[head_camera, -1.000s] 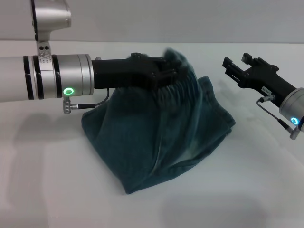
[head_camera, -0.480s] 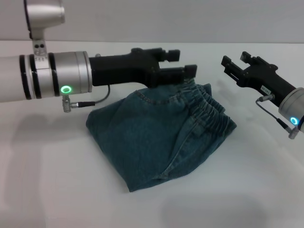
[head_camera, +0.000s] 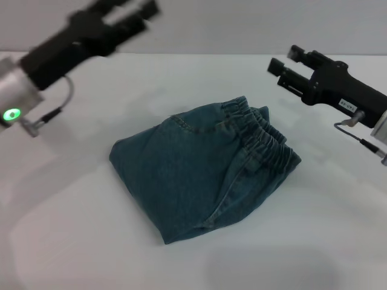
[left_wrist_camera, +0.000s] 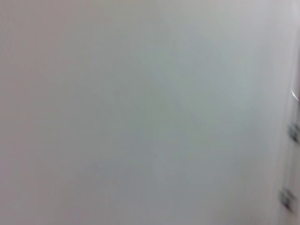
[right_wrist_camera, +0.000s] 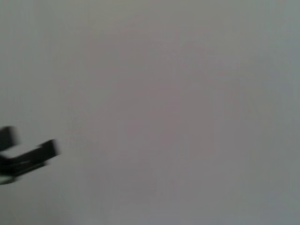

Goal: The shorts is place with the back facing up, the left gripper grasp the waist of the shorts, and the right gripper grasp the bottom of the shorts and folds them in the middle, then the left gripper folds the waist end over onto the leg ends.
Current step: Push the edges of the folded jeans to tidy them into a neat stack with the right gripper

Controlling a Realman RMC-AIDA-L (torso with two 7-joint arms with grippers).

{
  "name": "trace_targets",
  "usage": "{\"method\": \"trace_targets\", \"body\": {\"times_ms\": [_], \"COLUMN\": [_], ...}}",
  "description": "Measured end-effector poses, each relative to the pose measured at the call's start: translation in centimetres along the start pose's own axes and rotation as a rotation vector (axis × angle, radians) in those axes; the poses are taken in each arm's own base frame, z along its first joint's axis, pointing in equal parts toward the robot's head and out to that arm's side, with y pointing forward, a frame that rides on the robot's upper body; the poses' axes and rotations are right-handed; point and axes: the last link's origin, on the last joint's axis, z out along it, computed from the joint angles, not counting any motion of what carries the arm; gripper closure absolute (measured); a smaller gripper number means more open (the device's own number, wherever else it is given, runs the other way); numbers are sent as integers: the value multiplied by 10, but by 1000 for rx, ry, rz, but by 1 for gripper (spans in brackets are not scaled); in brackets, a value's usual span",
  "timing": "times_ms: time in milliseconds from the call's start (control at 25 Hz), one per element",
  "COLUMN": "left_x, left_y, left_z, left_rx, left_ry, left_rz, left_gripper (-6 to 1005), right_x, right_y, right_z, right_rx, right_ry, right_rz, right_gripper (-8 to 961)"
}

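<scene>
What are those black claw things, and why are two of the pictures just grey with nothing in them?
Those claws are a robot's hands, called grippers. The robot has two arms and three cameras: one on its head and one on each wrist.

The head picture looks down at a white table. In the middle lie blue denim shorts, folded into a small bundle, with the crinkly stretchy waist on top, toward the robot's right. Nothing is holding them.

The left gripper is lifted up high at the far left, open and empty. The right gripper hangs in the air on the right side, also open and empty.

The two grey pictures come from the wrist cameras. They point at bare surface, so there is little to see. In the right wrist picture, the dark shape at the edge looks like the other arm's claw.
</scene>
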Motion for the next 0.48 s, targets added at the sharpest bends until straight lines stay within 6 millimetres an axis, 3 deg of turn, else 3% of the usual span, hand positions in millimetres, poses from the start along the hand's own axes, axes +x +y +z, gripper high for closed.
{"method": "trace_targets", "body": {"times_ms": [280,440,480], "left_x": [0,-2,-3], "left_y": [-16,-17,-16], "left_z": [-56,-74,-77], "left_rx": [222,271,278], "left_ry": [209,235,235], "left_rz": [37,38,38], "left_gripper": [144,144,144], "right_x": [-57,-90,-90], "right_y": [25,49,49], "right_z": [-6,3,3], "right_rx": [-397,-592,-592], "right_ry": [140,363,363], "right_rz": [40,53,53], "right_gripper": [323,325,325]}}
